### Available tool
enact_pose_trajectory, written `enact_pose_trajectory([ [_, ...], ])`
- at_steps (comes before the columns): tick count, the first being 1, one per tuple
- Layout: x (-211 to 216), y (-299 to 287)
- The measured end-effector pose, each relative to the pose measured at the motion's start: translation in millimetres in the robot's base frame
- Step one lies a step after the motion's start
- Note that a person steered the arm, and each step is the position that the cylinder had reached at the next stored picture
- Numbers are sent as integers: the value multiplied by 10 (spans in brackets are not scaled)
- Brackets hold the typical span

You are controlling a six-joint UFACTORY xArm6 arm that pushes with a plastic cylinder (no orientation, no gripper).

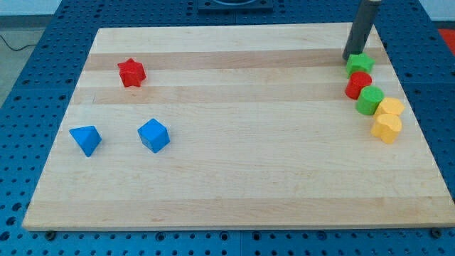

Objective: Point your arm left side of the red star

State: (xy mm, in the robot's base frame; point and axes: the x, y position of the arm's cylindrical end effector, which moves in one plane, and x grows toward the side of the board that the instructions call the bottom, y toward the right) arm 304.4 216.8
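at the view's top right, my tip [348, 57] rests on the pale wooden board [234, 192], just beside the upper left edge of the green star-shaped block [360, 64]. no claw is fitted: the arm ends in a plain dark rod, so nothing is clenched, released or grasped, and the tip holds no block.

below and to the right of the tip runs a tight cluster: the green star-shaped block, then a red rounded block [358, 84], a green rounded block [370, 100], and two yellow blocks, one [390, 107] just above the other [387, 128]; their exact shapes are hard to make out.

the red star-shaped block [131, 72], the task's thing, lies well apart from the tip, far toward the view's left and slightly lower. further down on that side sit a blue triangular block [86, 139] and a blue cube-like block [153, 135].

judged from this layout, the step in hand is the approach, barely begun. the next move calls for a long slide toward the view's left across the board's upper part, which looks free of blocks, passing above the red star-shaped block so as not to nudge it, then settling on bare board just beyond its left side.
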Motion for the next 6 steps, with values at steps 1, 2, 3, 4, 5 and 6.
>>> enact_pose_trajectory([
  [1, 92, -77],
  [2, 92, -91],
  [3, -45, -420],
  [4, 151, -1264],
  [5, 528, -2167],
  [6, 835, -3227],
])
